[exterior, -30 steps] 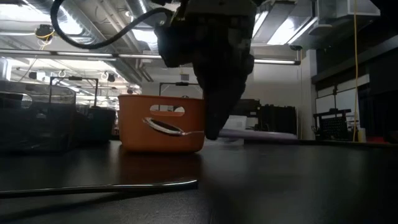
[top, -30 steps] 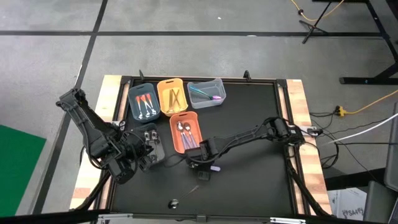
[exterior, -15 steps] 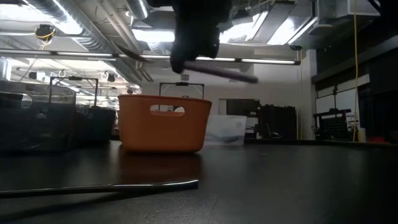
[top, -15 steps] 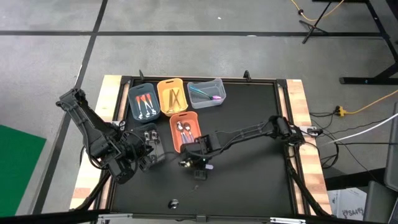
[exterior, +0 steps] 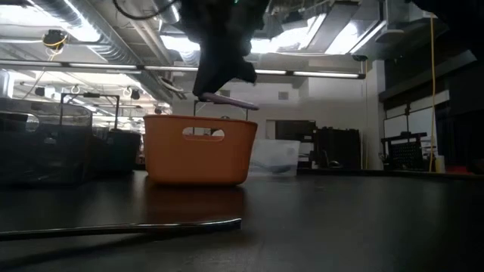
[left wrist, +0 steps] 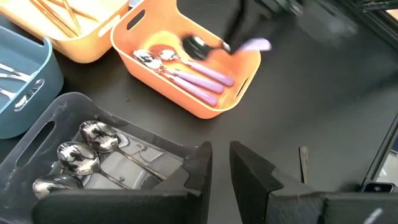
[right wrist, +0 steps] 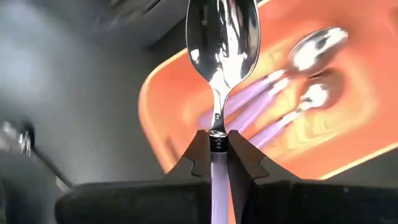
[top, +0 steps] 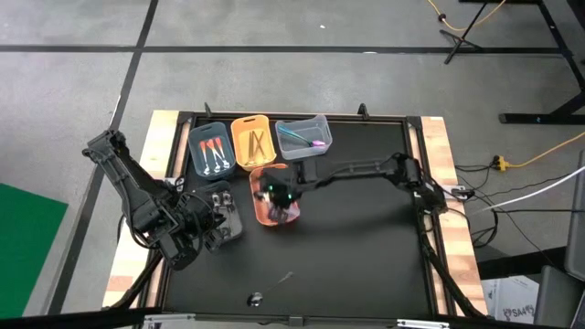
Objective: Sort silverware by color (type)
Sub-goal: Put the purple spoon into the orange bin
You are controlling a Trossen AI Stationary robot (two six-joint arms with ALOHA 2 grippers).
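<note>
Spoon (right wrist: 222, 37) w/ purple handle is clamped in my right end effector (right wrist: 216, 149), fingers (right wrist: 199, 158) pinched on the neck just below the bowl, bowel end pointing fwd. In the high view my right end effector (top: 274, 194) hangs over the orange bin (top: 260, 212), mid-counter, left of center. Low view: spoon (exterior: 225, 99) is up in the air just above the orange bin (exterior: 198, 149) rim, roughly level, not touching it. Left wrist view shows same spoon (left wrist: 229, 46) over the bin's far side, purple handle sticking out past the rim.

Orange bin (left wrist: 186, 93) already has 3 purple-handled spoons (left wrist: 186, 67) lying side by side, bowls toward the left end.

My left end effector (left wrist: 221, 171) is raised at the left side of the counter (top: 366, 247), near the clear bin (left wrist: 37, 146); fingers a little apart, nothing between them. Clear bin holds silver spoons (left wrist: 78, 155), 3 bowls visible.

Far row, high view: blue bin (top: 196, 160) w/ orange-red handled pieces (top: 213, 153), yellow bin (top: 239, 128) w/ gold pieces (top: 255, 143), clear far bin (top: 322, 127) w/ teal + purple pieces (top: 302, 137).

Loose on counter: a thin piece (top: 286, 277) near the front edge, color can't tell; low view shows a long thin utensil (exterior: 121, 227) lying flat close to the camera. Small round thing (top: 255, 298) at the near edge, can't tell what.
</note>
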